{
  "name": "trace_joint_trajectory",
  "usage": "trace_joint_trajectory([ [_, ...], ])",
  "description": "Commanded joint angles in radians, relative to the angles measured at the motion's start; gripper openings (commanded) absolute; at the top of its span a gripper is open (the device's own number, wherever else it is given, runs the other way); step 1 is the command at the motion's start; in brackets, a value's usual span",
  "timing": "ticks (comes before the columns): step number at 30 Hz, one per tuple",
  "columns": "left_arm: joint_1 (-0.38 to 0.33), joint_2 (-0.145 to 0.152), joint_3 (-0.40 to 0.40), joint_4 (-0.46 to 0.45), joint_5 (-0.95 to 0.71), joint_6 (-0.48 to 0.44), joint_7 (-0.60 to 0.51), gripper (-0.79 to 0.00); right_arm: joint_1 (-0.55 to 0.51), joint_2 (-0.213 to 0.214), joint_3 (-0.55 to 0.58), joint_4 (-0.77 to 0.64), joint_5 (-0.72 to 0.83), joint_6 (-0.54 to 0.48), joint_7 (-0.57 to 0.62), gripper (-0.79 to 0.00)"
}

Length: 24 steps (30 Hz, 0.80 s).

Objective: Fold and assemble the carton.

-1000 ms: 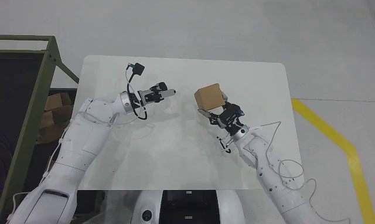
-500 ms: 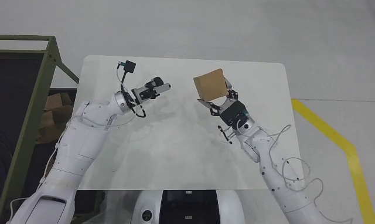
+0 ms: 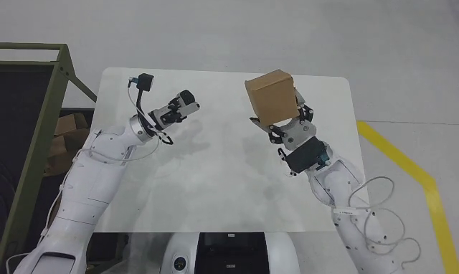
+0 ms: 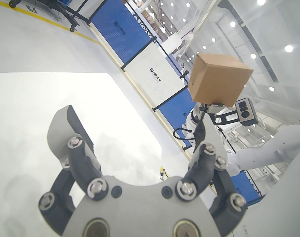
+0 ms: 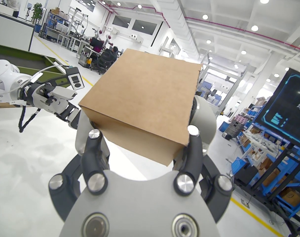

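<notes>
Carton (image 3: 270, 95) aloft above the far right part of the white table (image 3: 215, 188): the brown box is sitting clear of the tabletop in the right gripper (image 3: 282, 118), which is holding it from underneath. From the right wrist view, the gripper's two fingers (image 5: 92, 136) are clamping the carton (image 5: 142, 102) on opposite sides near its lower edge, and the box is sitting slightly tilted, one corner pointing down toward the wrist. Every face that is showing is closed and flat; the left wrist view is catching a folded seam along one upper corner of the carton (image 4: 220, 80). Across the table, the left gripper (image 3: 188, 102) is hovering over the far left part of the surface, well apart from the box and pointing toward it, its fingers (image 4: 71, 122) standing apart with nothing between them. The right wrist view is showing that left gripper (image 5: 71, 117) off to the side beyond the carton. Beside the table on the robot's left, a green metal frame (image 3: 43, 116) is standing on the floor with cardboard boxes (image 3: 68, 130) lying inside it, and a yellow floor line (image 3: 401, 159) is running past on the right.
</notes>
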Motion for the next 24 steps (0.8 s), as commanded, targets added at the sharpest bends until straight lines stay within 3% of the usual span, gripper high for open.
trace_joint_trajectory([
  [1, 0.001, 0.000, 0.000, -0.001, 0.000, -0.002, -0.002, 0.000, -0.014, 0.003, 0.011, -0.028, -0.014, 0.014, -0.017, -0.785],
  [15, 0.001, 0.000, 0.000, -0.001, 0.000, -0.002, -0.002, 0.000, -0.045, 0.007, 0.029, -0.069, -0.019, 0.028, -0.064, -0.785],
  [24, 0.001, 0.000, 0.000, -0.001, 0.000, -0.002, -0.002, 0.000, -0.022, 0.004, 0.030, -0.140, 0.019, 0.042, 0.012, -0.785],
])
